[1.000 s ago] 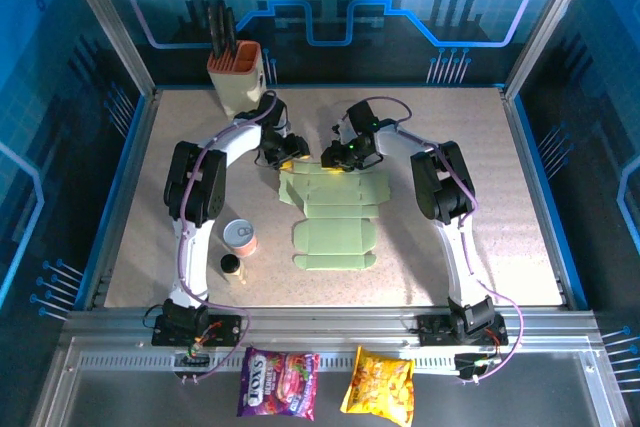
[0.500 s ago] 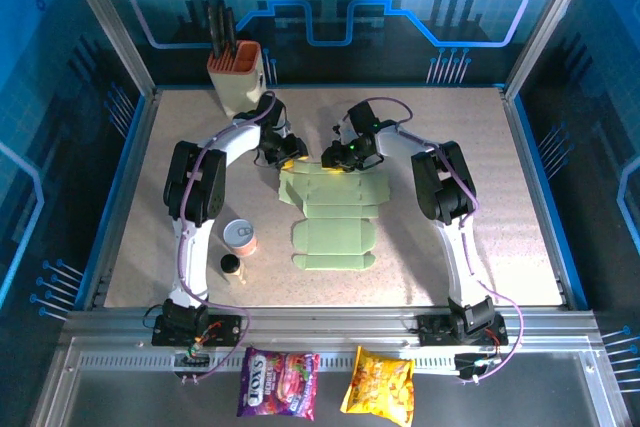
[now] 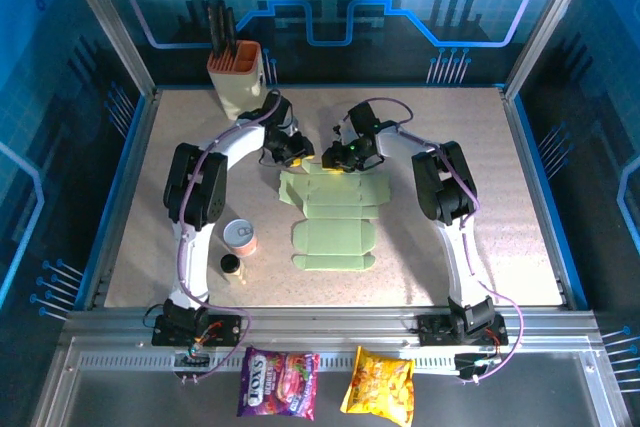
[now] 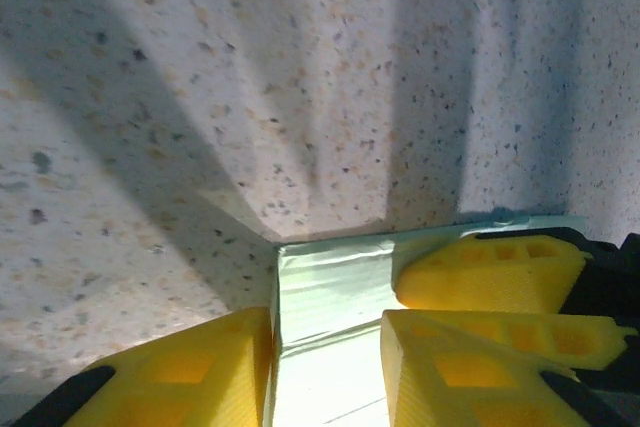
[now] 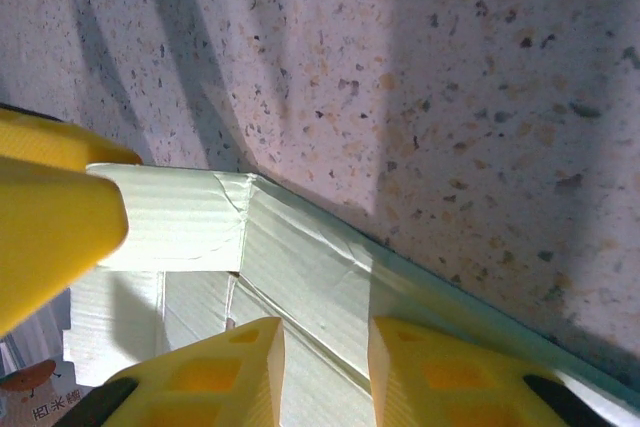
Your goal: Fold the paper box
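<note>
The paper box (image 3: 335,219) lies flat in the middle of the table, an unfolded sheet. At its far edge the left gripper (image 3: 293,154) and right gripper (image 3: 337,158) each straddle a flap, fingers apart; whether either pinches it I cannot tell
</note>
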{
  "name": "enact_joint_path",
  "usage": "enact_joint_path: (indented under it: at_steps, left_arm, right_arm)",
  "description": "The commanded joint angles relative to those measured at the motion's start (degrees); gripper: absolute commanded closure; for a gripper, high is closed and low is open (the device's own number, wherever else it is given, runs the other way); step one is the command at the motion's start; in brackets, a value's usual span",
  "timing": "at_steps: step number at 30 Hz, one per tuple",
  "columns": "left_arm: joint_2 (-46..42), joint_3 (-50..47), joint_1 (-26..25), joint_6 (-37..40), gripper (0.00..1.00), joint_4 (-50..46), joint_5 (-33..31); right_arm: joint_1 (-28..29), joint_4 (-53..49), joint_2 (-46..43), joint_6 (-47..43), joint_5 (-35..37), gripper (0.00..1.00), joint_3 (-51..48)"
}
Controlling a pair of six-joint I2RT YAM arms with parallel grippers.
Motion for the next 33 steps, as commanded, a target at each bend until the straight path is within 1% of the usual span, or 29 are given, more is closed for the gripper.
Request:
enact_joint_path:
  at_steps: [1, 8, 11, 14, 18, 24, 29, 33]
  left_arm:
    - [-2.0, 0.6, -0.6, -1.1, 0.65, 0.4, 2.4]
    - [-0.7, 0.7, -1.5, -2.4, 0.65, 1.9, 3.8]
    - [0.0, 0.8, -2.1, -2.7, 0.66, 2.6, 4.5]
    - [0.8, 0.7, -2.5, -3.1, 0.67, 3.0, 4.6]
    - [2.0, 0.4, -2.8, -3.5, 0.68, 3.6, 4.6]
    - [3.7, -0.5, -2.8, -3.7, 0.76, 4.1, 4.1]
    - [4.5, -2.3, -2.8, -4.0, 0.81, 4.9, 2.5]
    - [5.9, -3.6, -2.8, -4.3, 0.9, 5.8, 2.1]
  right_arm:
    - [-0.5, -3.9, 0.5, 0.2, 2.1, 0.72, -2.2]
    - [-0.7, -3.4, 0.1, 0.2, 2.8, 0.87, -3.0]
    - [-0.9, -2.4, 0.1, 0.4, 2.2, 0.97, -3.8]
    - [-1.3, -1.5, 0.1, 0.8, 1.2, 1.0, -4.4]
    - [-1.5, -0.8, 0.2, 1.0, 0.4, 1.0, -4.9]
    - [-1.8, -0.3, 0.4, 1.3, -0.4, 1.0, -4.9]
    - [-1.9, -0.2, 0.5, 1.2, -0.6, 1.0, -4.9]
    - [-1.9, -0.1, 0.5, 1.5, -0.9, 1.0, -4.9]
